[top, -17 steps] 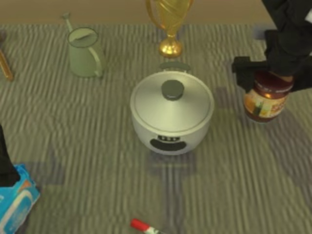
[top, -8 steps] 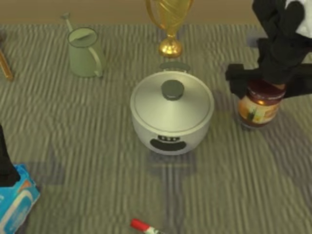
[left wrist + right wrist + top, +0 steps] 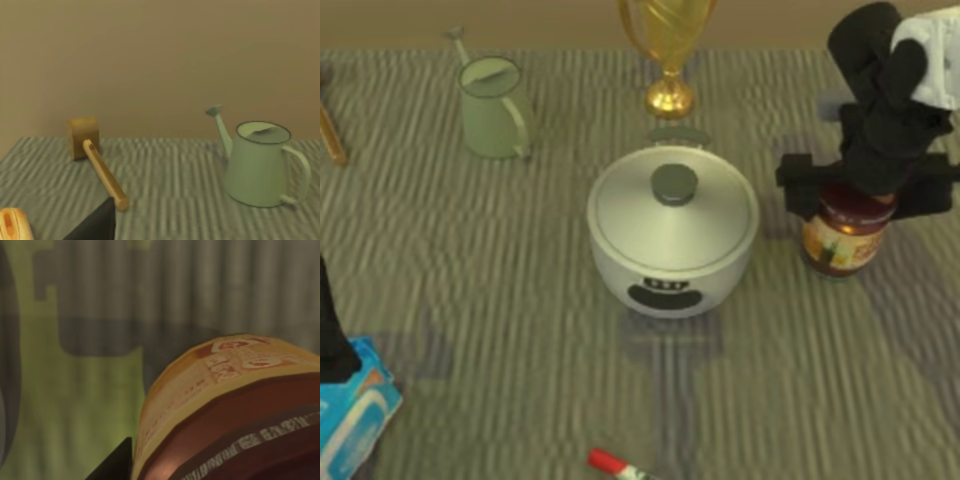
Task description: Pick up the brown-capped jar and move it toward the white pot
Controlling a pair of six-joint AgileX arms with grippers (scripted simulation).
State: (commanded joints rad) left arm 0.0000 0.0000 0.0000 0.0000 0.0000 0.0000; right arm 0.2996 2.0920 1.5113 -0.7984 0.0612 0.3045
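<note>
Striped table (image 3: 500, 300), right gripper (image 3: 865, 190) clamping brown-capped jar (image 3: 840, 235)

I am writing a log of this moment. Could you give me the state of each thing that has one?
brown-capped jar: upright, lid on, held at the top by the right gripper.
white pot: lid on, upright, apart from the jar.
watering can: upright.
trophy cup: standing.
mallet: lying flat.
red marker: lying flat.

the top view looks down on the table (image 3: 500, 300) at a slant. the left wrist view sits low, facing the wall, sharing the watering can (image 3: 496, 107) (image 3: 257, 166). the right wrist view presses close against the brown-capped jar (image 3: 842, 230) (image 3: 220, 405), shared with the top.
</note>
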